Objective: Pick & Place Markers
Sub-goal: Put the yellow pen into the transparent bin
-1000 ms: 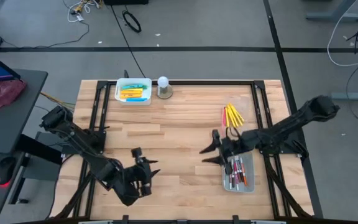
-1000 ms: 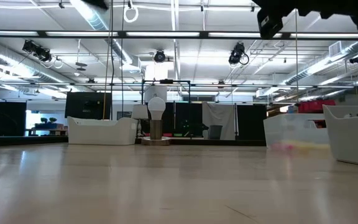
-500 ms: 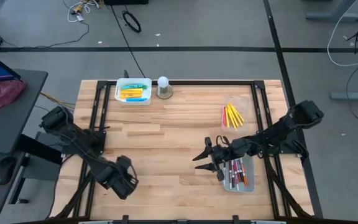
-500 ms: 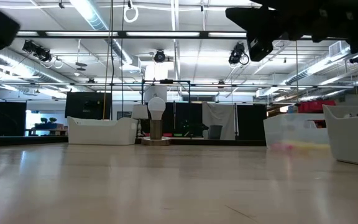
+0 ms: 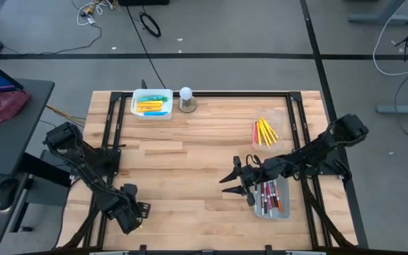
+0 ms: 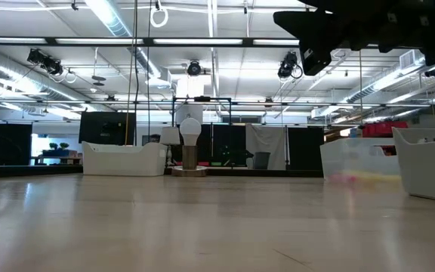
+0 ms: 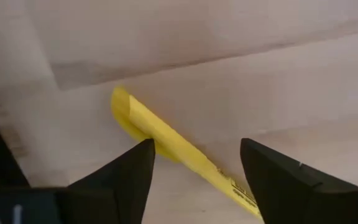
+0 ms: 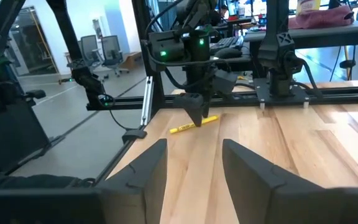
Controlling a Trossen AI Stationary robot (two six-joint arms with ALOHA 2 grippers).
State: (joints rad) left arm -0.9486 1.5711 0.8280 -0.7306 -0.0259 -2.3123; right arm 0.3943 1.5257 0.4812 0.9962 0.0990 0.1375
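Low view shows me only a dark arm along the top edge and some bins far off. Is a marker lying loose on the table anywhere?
Observer: Yes, one yellow marker lies flat on the table, in its front left part.
Operator: Is either arm on it?
Observer: The left gripper hangs right over it, with jaws open on either side and not pinching it.
Operator: And the right arm?
Observer: The right gripper is empty with its jaws open. It is beside the clear tray that holds more markers on the right.
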